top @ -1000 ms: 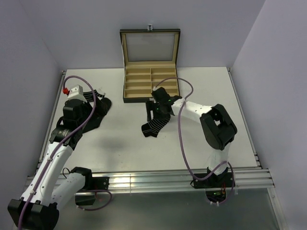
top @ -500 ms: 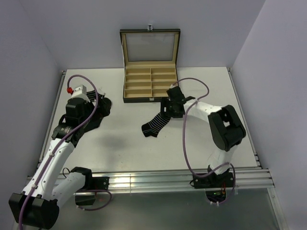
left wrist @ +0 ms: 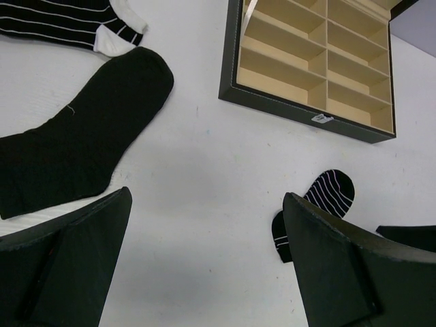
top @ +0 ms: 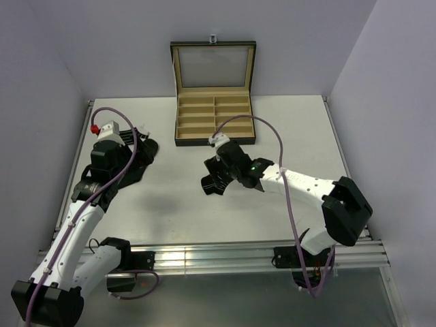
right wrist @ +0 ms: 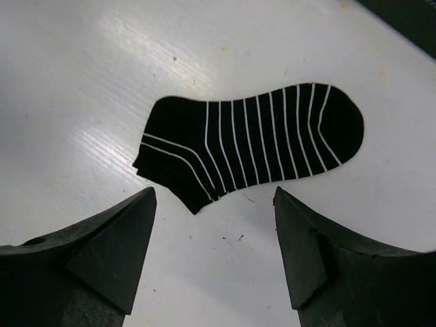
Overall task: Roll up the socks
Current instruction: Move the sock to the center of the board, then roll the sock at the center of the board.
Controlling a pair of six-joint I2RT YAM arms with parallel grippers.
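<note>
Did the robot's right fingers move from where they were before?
Yes. In the top view the right fingers came away from the box front edge, toward the near side, and now hang open over the striped sock.

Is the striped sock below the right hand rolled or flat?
Flat. The striped sock lies spread out, its whole outline from cuff to toe showing, no part rolled.

Nothing legible anywhere; the small white tag (left wrist: 320, 118) on the box (left wrist: 272, 106) is too blurred.
</note>
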